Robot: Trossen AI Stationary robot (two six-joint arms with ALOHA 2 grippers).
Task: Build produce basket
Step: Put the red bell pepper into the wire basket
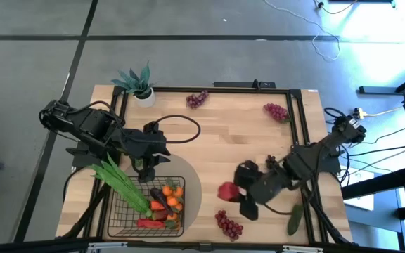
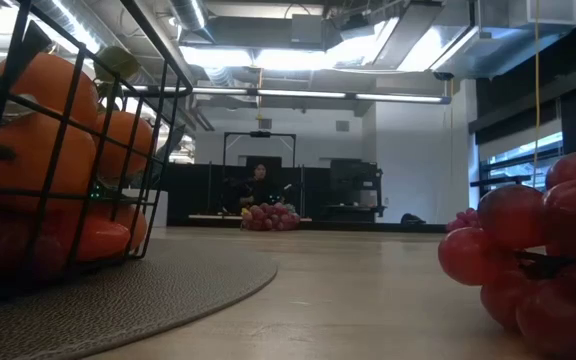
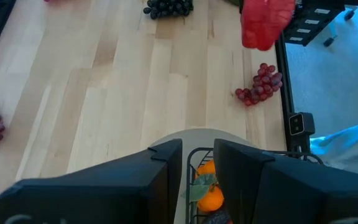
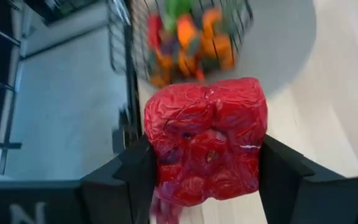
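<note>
Right pincer point(image 4: 204, 155) clamps a red pepper point(image 4: 205, 140) above the wood table point(image 1: 238, 137); left pincer point(image 3: 197, 168) seemingly apart.

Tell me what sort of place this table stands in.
Probably a lab or workshop, not a kitchen: bare concrete floor with loose cables around the wooden table, and exposed ceiling ducts with strip lights over equipment racks beyond it.

From my remote seat I read this as a robotics lab in an open-plan industrial office. I see a grey concrete floor point(image 1: 188, 21) around the wooden table point(image 1: 230, 133), loose white cables point(image 1: 325, 42) past its far right corner, exposed ducts point(image 2: 298, 30) and strip lights point(image 2: 318, 95) overhead, and a person point(image 2: 258, 185) seated at a distant workstation.
</note>
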